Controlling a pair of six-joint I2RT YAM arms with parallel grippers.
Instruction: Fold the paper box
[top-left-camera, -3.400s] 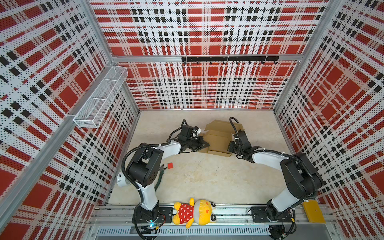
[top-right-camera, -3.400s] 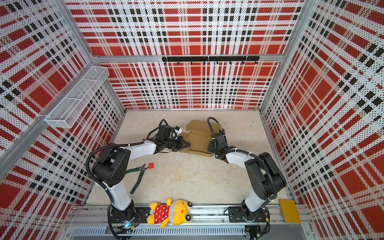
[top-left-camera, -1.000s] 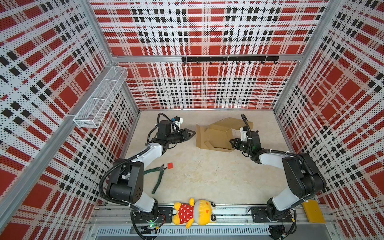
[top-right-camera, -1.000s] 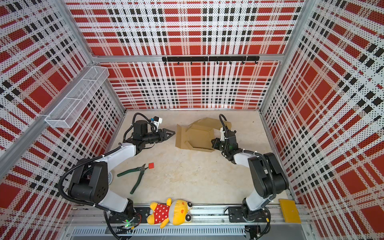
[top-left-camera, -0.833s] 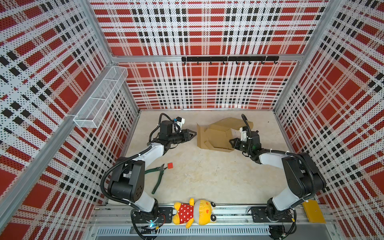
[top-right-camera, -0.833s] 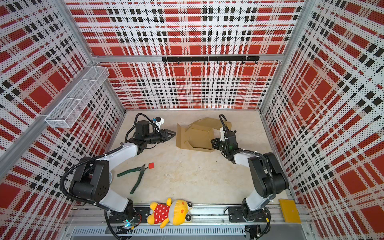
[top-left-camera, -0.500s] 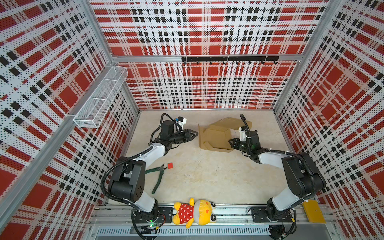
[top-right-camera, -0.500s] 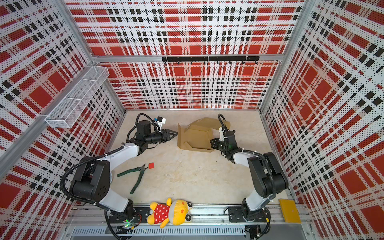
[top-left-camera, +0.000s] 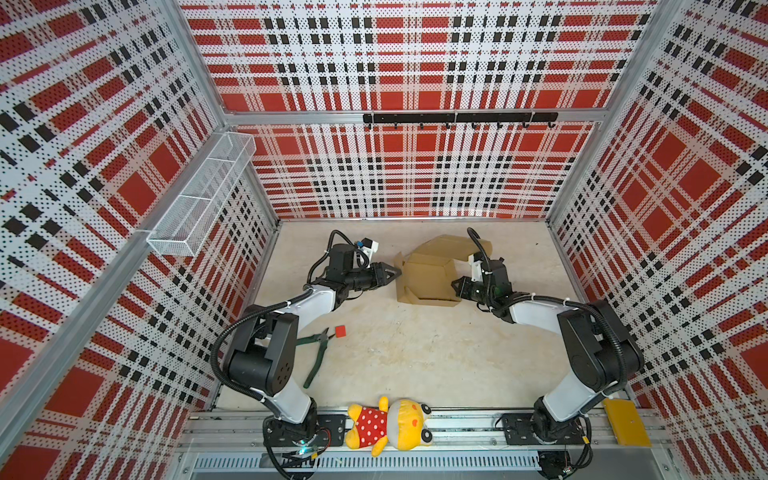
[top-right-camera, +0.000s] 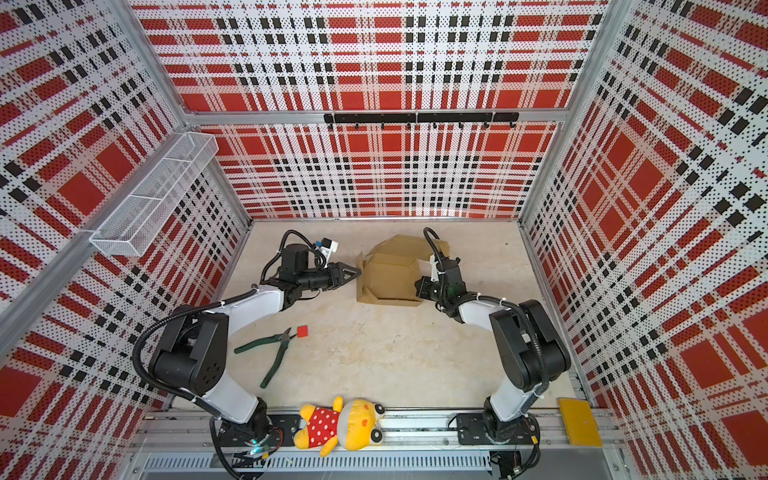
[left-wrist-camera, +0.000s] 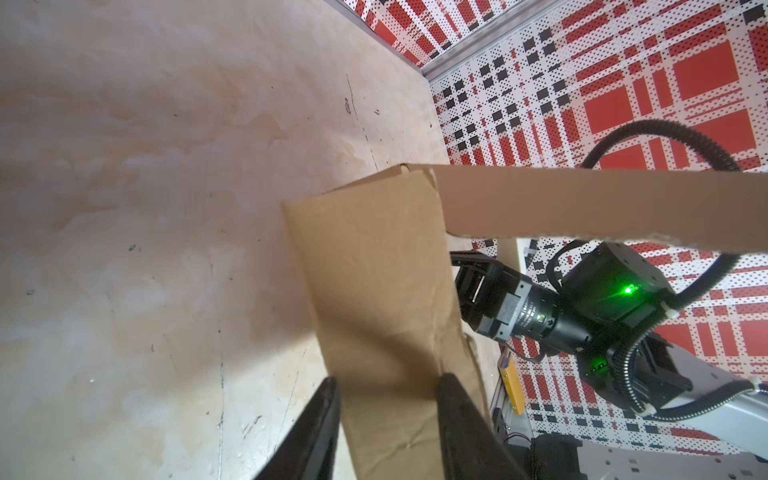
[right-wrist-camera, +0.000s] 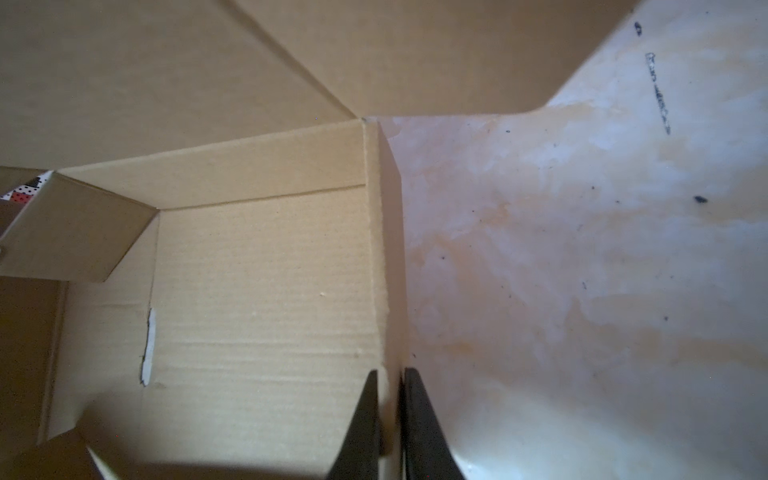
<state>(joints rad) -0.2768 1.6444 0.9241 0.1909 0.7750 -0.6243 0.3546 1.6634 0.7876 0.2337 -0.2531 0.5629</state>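
Clock = tabletop (top-left-camera: 415, 365) seen from above, 12 at the back wall, 6 at the arms' rail.

Abt 10 o'clk, up on the L side wall: white wire basket (top-left-camera: 199, 199).

The left gripper (top-left-camera: 398, 272) (top-right-camera: 358, 272) comes in high from 9 o'clk, tips right at the L wall of the paper box (top-left-camera: 428, 276) (top-right-camera: 388, 278). In the L wrist view the left gripper (left-wrist-camera: 388, 380) has its jaws apart. The black fingers (left-wrist-camera: 316, 432) frame a standing brown flap of the box (left-wrist-camera: 374, 270), seen face-on past the tips and not pinched. Touching or not: can't tell.

Abt 8 o'clk: green-handled pliers (top-left-camera: 318, 353) (top-right-camera: 270, 353) flat on the table, handles spread. A small red square (top-left-camera: 340, 331) (top-right-camera: 302, 331) lies just beside the nose, at the pliers' 1 o'clk.

At 6 o'clk, on the rail btwn the two arm bases: a yellow plush toy (top-left-camera: 388, 428) (top-right-camera: 340, 426) in a red polka-dot dress, lying on its side.

The box sits at 12–1 o'clk, nearer the back wall, btwn the two grippers. It is plain brown corrugated and part-folded: base on the table, walls up, and a big panel raised and tilted over it from its 12–1 o'clk side.

The right gripper (top-left-camera: 454, 286) (top-right-camera: 417, 286) is at the box's 3–4 o'clk edge. In the R wrist view the right gripper (right-wrist-camera: 390, 374) has its jaws almost together, clamped on the thin top edge of the R wall. The box interior (right-wrist-camera: 257, 291) shows beside it, w/ a slit in the floor and a corner flap folded in.

Abt 4–5 o'clk, far R end of the rail: a yellow flat plate (top-left-camera: 627, 422) (top-right-camera: 579, 422), well apart from the box.
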